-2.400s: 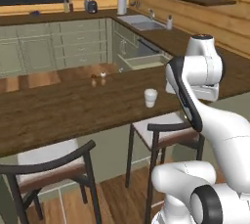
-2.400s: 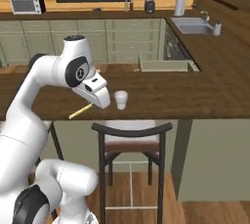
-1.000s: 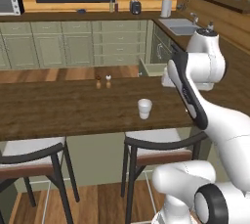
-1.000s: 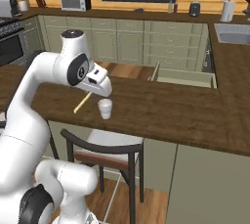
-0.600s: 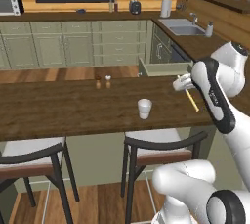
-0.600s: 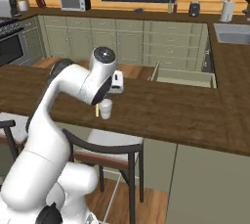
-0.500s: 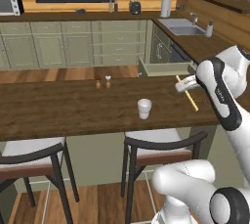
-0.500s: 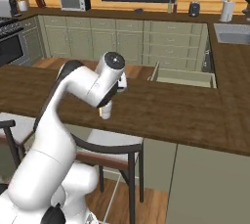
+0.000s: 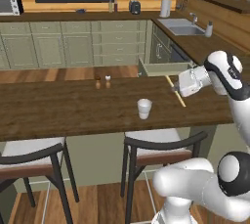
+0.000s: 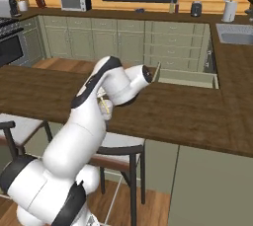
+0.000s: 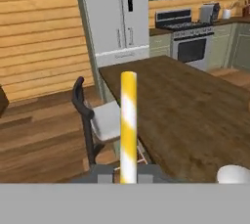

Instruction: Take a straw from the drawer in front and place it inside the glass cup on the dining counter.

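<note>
The gripper (image 9: 179, 87), right of centre in the left base view, is clamped on the straw (image 9: 175, 90), which slants across its jaws above the counter (image 9: 68, 108). The cup (image 9: 143, 108) stands on the wood to the gripper's left and lower. In the hand view the cup's rim (image 11: 234, 174) sits at bottom right, beside the straw's long axis, not under its tip.

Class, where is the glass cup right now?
In the left base view, the glass cup stands upright on the dining counter, near its front edge, left of the held straw.
</note>
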### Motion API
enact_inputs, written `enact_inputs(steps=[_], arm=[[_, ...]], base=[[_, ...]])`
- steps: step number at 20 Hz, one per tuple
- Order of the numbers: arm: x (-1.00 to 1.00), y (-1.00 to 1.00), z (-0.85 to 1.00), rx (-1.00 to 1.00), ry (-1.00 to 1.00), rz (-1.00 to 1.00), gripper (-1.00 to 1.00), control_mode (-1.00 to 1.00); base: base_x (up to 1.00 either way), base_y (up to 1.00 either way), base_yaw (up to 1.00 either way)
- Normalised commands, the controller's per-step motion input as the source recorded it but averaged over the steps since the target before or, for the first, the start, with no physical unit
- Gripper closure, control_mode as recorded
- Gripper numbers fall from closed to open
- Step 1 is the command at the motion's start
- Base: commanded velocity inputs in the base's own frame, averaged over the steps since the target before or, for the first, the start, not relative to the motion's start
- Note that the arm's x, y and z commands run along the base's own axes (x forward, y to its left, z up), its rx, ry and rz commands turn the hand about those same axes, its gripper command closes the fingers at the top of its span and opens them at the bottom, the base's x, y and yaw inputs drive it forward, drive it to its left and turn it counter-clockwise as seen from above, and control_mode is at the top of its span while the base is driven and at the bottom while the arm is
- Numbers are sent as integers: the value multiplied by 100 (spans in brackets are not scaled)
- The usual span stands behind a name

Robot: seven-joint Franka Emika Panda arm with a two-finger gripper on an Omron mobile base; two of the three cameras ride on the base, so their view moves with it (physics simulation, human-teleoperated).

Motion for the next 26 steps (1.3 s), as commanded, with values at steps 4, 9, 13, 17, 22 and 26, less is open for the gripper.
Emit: enact_inputs(steps=[4, 9, 13, 17, 22, 26], arm=[[34, 47, 0, 7, -12, 56, 100, -100], [47, 11, 0, 14, -4, 45, 100, -100], [57, 0, 0, 25, 3, 32, 100, -100], [47, 0, -15, 27, 4, 29, 100, -100], [53, 0, -27, 15, 7, 16, 100, -100], [69, 0, -25, 0, 12, 0, 100, -100]], base=[[0, 0, 0], [0, 0, 0], [0, 0, 0], [0, 0, 0], [0, 0, 0], [0, 0, 0]])
